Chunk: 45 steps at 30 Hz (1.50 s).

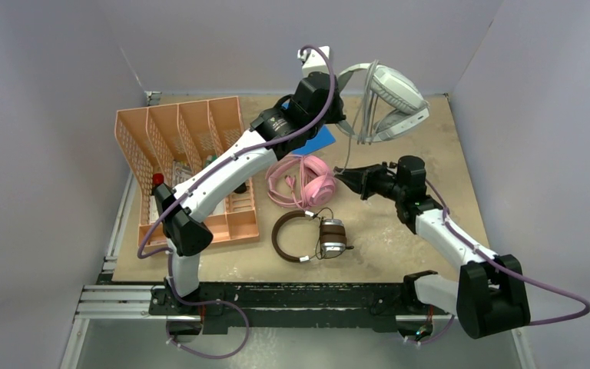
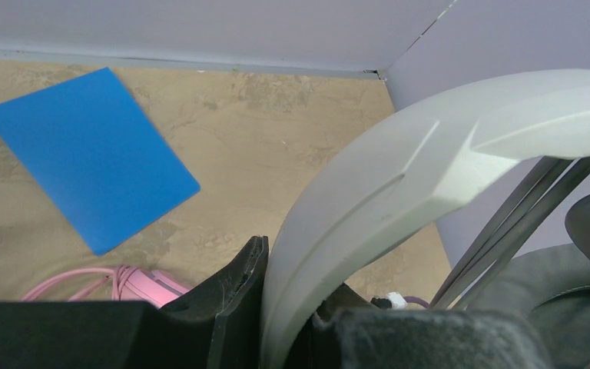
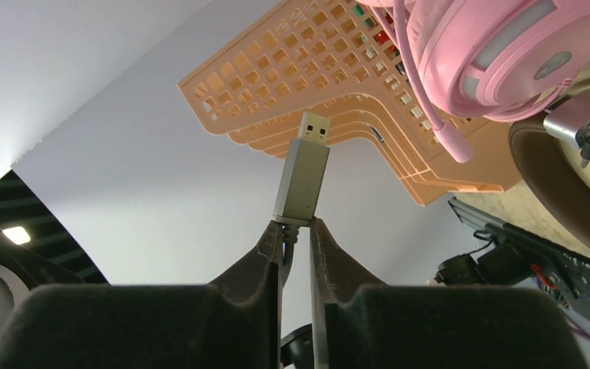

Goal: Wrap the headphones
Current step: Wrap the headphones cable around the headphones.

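Note:
My left gripper [image 1: 343, 117] is shut on the headband of the light-grey headset [image 1: 390, 98] and holds it up over the back of the table. In the left wrist view the grey band [image 2: 369, 200] sits between the jaws of the left gripper [image 2: 284, 269]. Its grey cable [image 1: 349, 150] hangs down to my right gripper [image 1: 346, 181]. The right gripper [image 3: 296, 227] is shut on the cable at the base of the silver USB plug [image 3: 303, 173]. The pink headset [image 1: 303, 181] and the brown-and-silver headset [image 1: 309, 237] lie on the table.
An orange file organiser [image 1: 192, 165] stands at the left, under my left arm. A blue card [image 1: 319, 141] lies at the back, also in the left wrist view [image 2: 84, 154]. The pink headset [image 3: 499, 46] lies close to the right gripper. Walls enclose three sides.

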Tool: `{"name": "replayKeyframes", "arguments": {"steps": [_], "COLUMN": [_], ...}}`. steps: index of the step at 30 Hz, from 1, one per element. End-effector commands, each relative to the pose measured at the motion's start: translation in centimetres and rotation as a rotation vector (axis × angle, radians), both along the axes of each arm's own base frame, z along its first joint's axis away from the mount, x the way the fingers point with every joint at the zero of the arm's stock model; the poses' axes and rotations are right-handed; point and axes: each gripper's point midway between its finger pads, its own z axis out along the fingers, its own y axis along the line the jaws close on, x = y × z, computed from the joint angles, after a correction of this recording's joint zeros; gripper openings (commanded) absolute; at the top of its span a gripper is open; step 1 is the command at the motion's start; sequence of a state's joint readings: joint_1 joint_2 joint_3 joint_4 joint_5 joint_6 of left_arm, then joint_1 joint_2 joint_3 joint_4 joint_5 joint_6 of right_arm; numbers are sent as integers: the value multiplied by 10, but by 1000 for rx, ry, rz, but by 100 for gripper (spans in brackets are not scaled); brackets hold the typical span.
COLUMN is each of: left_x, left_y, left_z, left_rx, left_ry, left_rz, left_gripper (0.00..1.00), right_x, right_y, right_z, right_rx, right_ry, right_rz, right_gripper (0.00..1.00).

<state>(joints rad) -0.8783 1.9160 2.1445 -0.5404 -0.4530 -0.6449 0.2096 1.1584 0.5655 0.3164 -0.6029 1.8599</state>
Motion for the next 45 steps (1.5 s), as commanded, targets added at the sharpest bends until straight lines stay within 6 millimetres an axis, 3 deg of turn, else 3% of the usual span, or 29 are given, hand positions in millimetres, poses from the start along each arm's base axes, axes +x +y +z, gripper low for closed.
{"name": "replayKeyframes", "arguments": {"steps": [1, 5, 12, 15, 19, 24, 27, 30, 33, 38, 45], "left_x": [-10, -15, -27, -28, -43, -99, -129, -148, -176, -187, -174], "left_y": [6, 5, 4, 11, 0, -14, -11, -9, -12, -7, 25], "left_z": [79, 84, 88, 90, 97, 117, 110, 76, 28, -20, -26], "left_rx": [-187, -186, -158, -134, -149, -121, -2, 271, 621, 911, 1094], "left_ry": [-130, -149, -159, -173, -226, -422, -551, -610, -682, -689, -746], "left_rz": [-15, -53, -118, -107, -231, -578, -728, -816, -891, -836, -492], "left_gripper": [0, 0, 0, 0, 0, 0, 0, 0, 0, 0, 0], "right_x": [3, -1, -8, -17, -21, -7, -3, -5, -6, -9, -32], "right_y": [-2, -10, -52, -62, -78, -118, -116, -103, -101, -92, -75], "right_z": [1, -8, -37, -41, -34, 12, 49, 81, 106, 141, 166], "right_rx": [-7, -73, -326, -355, -405, -668, -750, -797, -849, -855, -749], "right_ry": [-38, -39, -96, -133, -231, -572, -804, -1004, -1110, -1202, -1220], "right_rz": [-30, -60, -186, -206, -242, -247, -178, -73, -12, 114, 285], "right_gripper": [2, 0, 0, 0, 0, 0, 0, 0, 0, 0, 0]}}
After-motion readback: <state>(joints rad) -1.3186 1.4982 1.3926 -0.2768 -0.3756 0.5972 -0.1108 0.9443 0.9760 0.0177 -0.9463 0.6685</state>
